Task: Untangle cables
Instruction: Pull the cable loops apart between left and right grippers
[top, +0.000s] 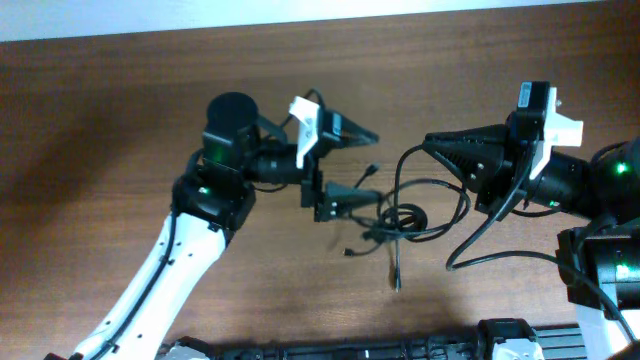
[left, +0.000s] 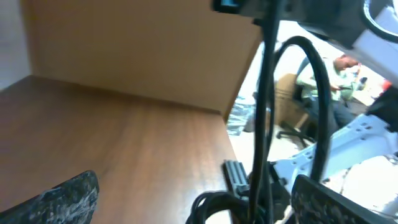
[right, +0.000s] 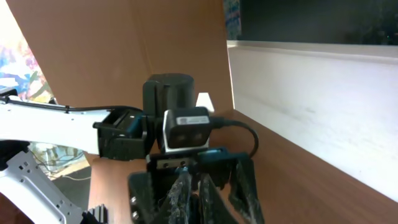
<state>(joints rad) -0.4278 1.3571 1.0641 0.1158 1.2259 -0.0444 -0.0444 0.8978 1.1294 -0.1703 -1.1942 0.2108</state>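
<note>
cables whole in overhead cam only

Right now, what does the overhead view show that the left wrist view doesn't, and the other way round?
Only overhead: the whole tangle of cables hanging over the table, with both hands in full. The left hand is wide open beside the tangle, and the right hand is shut on one strand. Only left wrist: a seated person in the background, beyond the table edge. Both: black cable strands lifted off the wooden table.
</note>
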